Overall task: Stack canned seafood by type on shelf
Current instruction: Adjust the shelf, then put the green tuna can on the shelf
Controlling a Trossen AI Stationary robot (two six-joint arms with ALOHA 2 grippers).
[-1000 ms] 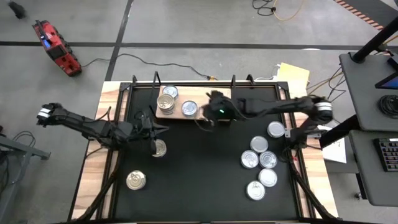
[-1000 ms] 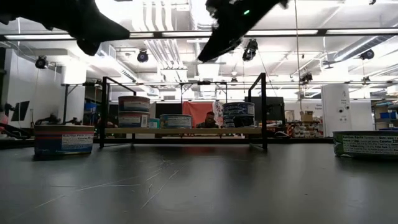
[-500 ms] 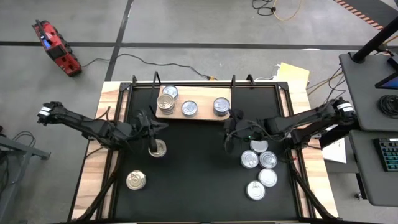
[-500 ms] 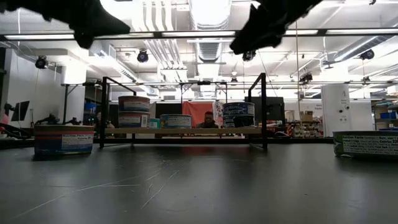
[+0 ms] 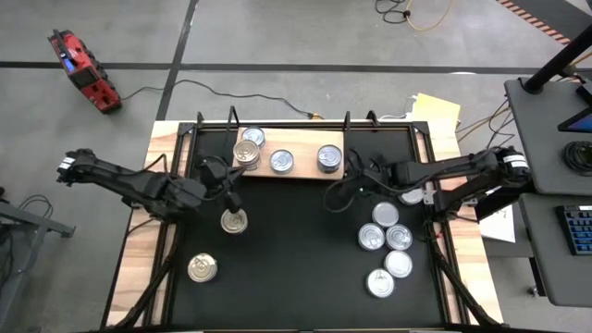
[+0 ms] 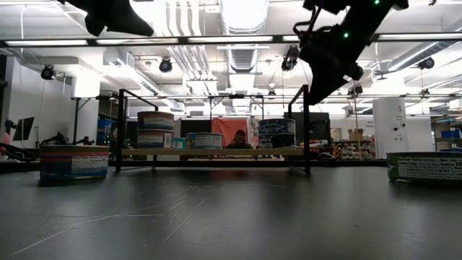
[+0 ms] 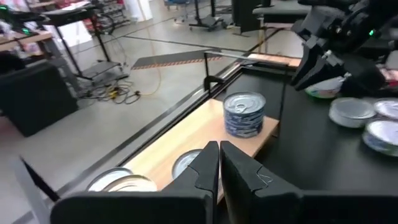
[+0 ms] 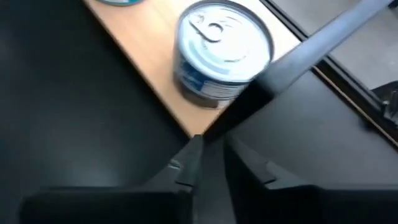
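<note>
The shelf at the counter's far edge carries 6 cans. Both end effectors, left and right, hover empty, fingers pressed together, the left by a can on the table, the right just off the shelf.

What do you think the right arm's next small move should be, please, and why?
Probably swing to the loose silver cans and open over one. The right gripper hangs shut and empty just off the shelf, where a can already stands, so another pick seems due.
</note>
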